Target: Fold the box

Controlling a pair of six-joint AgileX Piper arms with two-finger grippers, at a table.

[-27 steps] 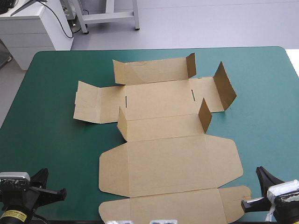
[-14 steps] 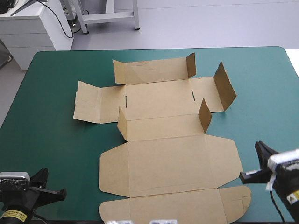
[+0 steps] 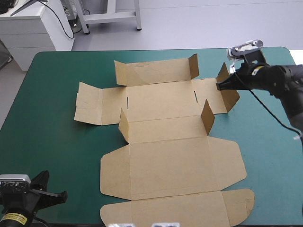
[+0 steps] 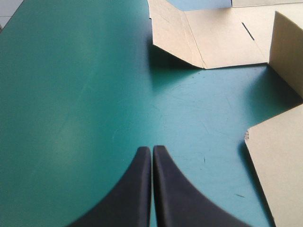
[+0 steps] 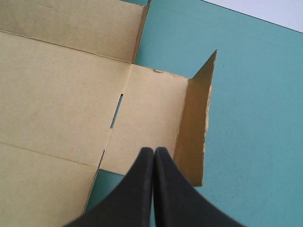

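The box (image 3: 165,142) is lying as an opened brown sheet in the middle of the table (image 3: 57,142). Its long axis is running from the near edge toward the far edge, and only some narrow walls are standing up. The coming move is depending, I think, on the end flap (image 3: 230,99) at the right side of the far part of the sheet. This flap is standing almost upright, and its length is running along the same near-to-far direction.

The right gripper (image 3: 219,86) is reaching in from the right with its black fingers pressed together and holding nothing. Its tip is hanging over the flat panel just beside the inner face of the flap; whether it is touching the board I cannot tell. So the flap is lying just to the outer side of the tip.

The left gripper (image 4: 152,149) is also closed and empty, and it is waiting at the near left corner over bare teal-green cover, well apart from that flap. The right arm is clearly the nearer one.
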